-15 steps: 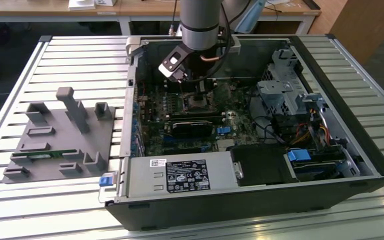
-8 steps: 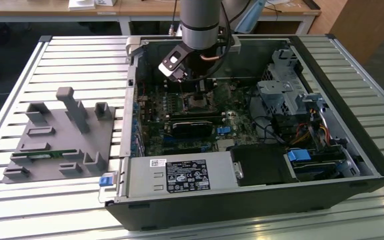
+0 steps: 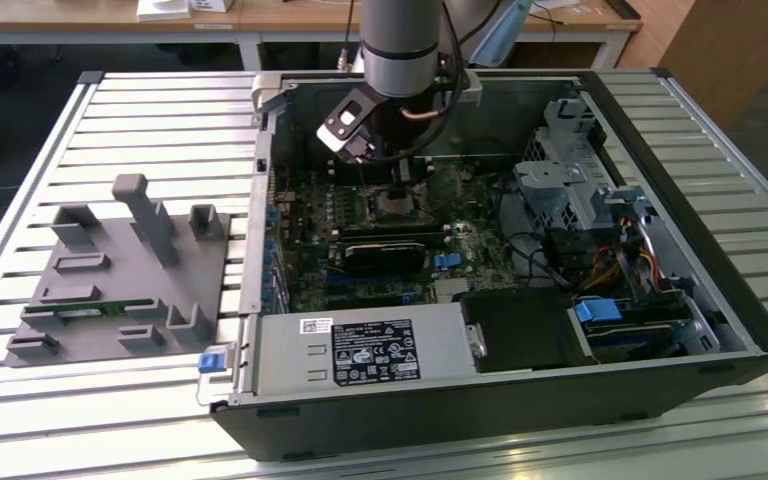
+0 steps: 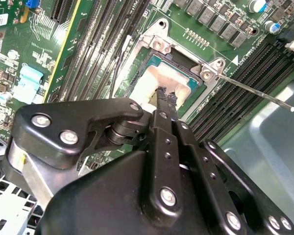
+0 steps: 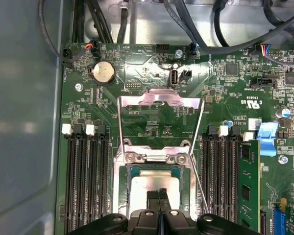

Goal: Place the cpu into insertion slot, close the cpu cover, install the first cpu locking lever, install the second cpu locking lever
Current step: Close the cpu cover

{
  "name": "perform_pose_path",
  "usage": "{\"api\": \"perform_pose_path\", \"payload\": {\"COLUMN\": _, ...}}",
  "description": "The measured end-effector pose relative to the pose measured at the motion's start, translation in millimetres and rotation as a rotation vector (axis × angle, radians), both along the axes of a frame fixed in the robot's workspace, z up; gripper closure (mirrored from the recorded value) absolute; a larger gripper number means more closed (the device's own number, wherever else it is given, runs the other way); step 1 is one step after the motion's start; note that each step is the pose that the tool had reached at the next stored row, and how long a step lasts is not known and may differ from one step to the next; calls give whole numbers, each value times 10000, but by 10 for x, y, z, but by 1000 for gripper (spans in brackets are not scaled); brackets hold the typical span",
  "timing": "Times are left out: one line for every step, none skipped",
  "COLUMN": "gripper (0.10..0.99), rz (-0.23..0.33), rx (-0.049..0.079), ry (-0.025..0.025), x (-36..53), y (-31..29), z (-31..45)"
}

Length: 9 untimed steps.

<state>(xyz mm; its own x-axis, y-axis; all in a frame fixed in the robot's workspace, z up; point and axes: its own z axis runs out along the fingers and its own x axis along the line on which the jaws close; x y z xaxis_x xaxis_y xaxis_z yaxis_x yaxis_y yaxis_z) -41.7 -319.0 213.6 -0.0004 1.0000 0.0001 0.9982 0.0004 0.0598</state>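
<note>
The cpu [image 5: 154, 187] lies flat in the insertion slot [image 5: 119, 191], its dull silver top facing up; it is also seen in the second wrist view [image 4: 148, 81]. The cpu cover [image 5: 159, 97], a thin silvery frame with a square window, stands swung open beyond the slot. One thin locking lever [image 4: 255, 92] sticks out free from the slot's corner and also shows in the first wrist view [image 5: 198, 188]. My gripper [image 5: 159, 194] hovers just above the chip's near edge, fingers shut together with nothing between them. In the exterior view the gripper [image 3: 406, 180] hangs over the slot [image 3: 395, 205] inside the open computer case.
Long black memory slots [image 5: 85, 181] flank the socket, with one memory stick [image 5: 250, 183] fitted. Cables [image 5: 225, 29] run along the case wall. A drive cage [image 3: 564, 180] and power supply [image 3: 357, 350] crowd the case. A grey parts fixture [image 3: 117, 270] sits on the slatted table.
</note>
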Motion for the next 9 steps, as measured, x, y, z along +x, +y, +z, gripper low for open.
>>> {"api": "perform_pose_path", "payload": {"gripper": 980, "rz": -1, "rx": -1, "ry": 1, "x": 0, "y": 0, "z": 6}}
{"api": "perform_pose_path", "payload": {"gripper": 980, "rz": 0, "rx": -1, "ry": 1, "x": 0, "y": 0, "z": 12}}
{"api": "perform_pose_path", "payload": {"gripper": 980, "rz": 0, "rx": -1, "ry": 0, "x": 0, "y": 0, "z": 18}}
{"api": "perform_pose_path", "payload": {"gripper": 980, "rz": -1, "rx": 0, "ry": 0, "x": 0, "y": 0, "z": 21}}
{"api": "perform_pose_path", "payload": {"gripper": 980, "rz": -1, "rx": 0, "ry": 0, "x": 0, "y": 0, "z": 26}}
{"api": "perform_pose_path", "payload": {"gripper": 980, "rz": 0, "rx": 0, "ry": 0, "x": 0, "y": 0, "z": 34}}
{"api": "perform_pose_path", "payload": {"gripper": 980, "rz": -1, "rx": 0, "ry": 0, "x": 0, "y": 0, "z": 42}}
{"api": "perform_pose_path", "payload": {"gripper": 980, "rz": -1, "rx": 0, "ry": 0, "x": 0, "y": 0, "z": 49}}
{"api": "perform_pose_path", "payload": {"gripper": 980, "rz": -1, "rx": 1, "ry": 1, "x": 0, "y": 0, "z": 55}}
